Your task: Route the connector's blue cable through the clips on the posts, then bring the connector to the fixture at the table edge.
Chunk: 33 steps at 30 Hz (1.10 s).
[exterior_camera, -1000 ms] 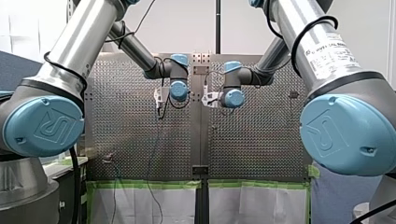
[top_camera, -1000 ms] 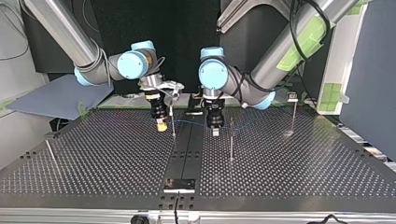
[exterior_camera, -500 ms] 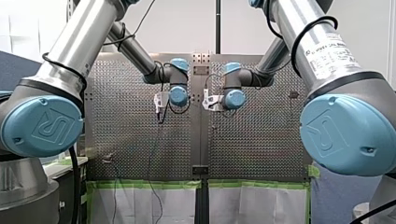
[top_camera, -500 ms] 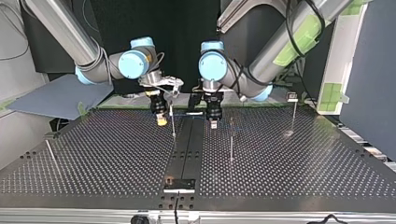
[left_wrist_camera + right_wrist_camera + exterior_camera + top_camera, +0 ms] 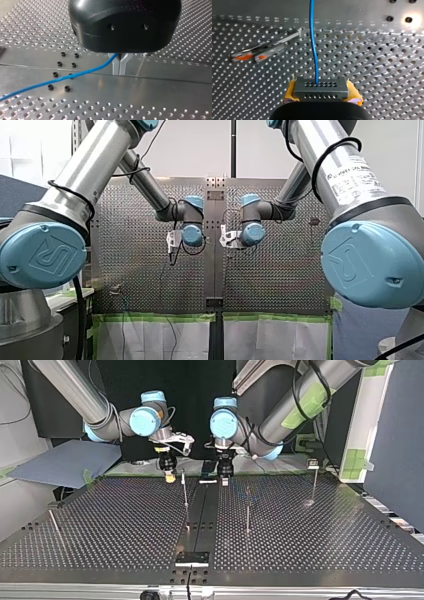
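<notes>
Both grippers had drawn back from mid-table toward the table edge beneath the arm bases since the earlier frames, and they sat higher off the plate.

The grey rectangular connector [image 5: 321, 86], its face drilled with two rows of small holes, was clamped at its ends between the yellow pads of my right gripper [image 5: 321, 96]. The jaws were closed to the block's width. The thin blue cable [image 5: 313, 37] left the connector's upper row and ran ahead over the perforated metal table [image 5: 367, 65], slightly wavy. Further along it, my left gripper [image 5: 119, 72] had its narrow metal fingers pinched fully together on the cable, which trailed off to one side above the plate.

The thin upright metal posts [image 5: 184, 491] stood nearer mid-table than either gripper. The cable was too fine to trace in the top view, so whether it sat in any clip could not be told. Routing was judged not yet begun.

The flat dark fixture [image 5: 192, 558] lay at the opposite table edge, well apart from the connector. An orange-marked clip stood atop an upright post beside the cable.

Recommendation: keep the span between the grippers lightly taut and level, and bring it squarely over the nearest post's clip. Lower both ends together, so the cable seats without dragging the connector askew in the pads.
</notes>
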Available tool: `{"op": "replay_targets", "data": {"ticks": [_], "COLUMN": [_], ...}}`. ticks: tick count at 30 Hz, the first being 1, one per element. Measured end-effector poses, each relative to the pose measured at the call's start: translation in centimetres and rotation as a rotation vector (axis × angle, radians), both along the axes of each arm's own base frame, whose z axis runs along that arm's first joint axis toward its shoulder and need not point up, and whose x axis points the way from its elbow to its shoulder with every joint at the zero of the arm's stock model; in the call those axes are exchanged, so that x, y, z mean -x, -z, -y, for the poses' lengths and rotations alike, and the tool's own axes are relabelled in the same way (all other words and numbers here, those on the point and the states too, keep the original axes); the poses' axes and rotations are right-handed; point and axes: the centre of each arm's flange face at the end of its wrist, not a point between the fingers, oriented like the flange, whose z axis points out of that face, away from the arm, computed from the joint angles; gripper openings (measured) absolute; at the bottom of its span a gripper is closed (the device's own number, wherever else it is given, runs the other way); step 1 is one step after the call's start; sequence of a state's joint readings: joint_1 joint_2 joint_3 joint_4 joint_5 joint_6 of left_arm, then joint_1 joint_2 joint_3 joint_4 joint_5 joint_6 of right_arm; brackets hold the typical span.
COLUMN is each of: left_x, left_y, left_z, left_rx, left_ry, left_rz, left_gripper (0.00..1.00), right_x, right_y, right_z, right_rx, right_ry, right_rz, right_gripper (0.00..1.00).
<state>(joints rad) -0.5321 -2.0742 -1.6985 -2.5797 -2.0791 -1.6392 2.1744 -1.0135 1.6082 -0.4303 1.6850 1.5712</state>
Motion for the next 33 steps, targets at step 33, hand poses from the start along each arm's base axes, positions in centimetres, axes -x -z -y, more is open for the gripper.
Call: {"op": "replay_targets", "data": {"ticks": [33], "left_x": [3.4], "left_y": [5.9], "left_z": [1.7], "left_rx": [-0.044], "left_ry": [0.063], "left_rz": [-0.046], "left_gripper": [0.00], "right_x": [4.1], "right_y": [4.7], "right_z": [-1.6], "right_rx": [-0.014], "right_ry": [0.080], "right_rz": [-0.075], "right_gripper": [0.00]}}
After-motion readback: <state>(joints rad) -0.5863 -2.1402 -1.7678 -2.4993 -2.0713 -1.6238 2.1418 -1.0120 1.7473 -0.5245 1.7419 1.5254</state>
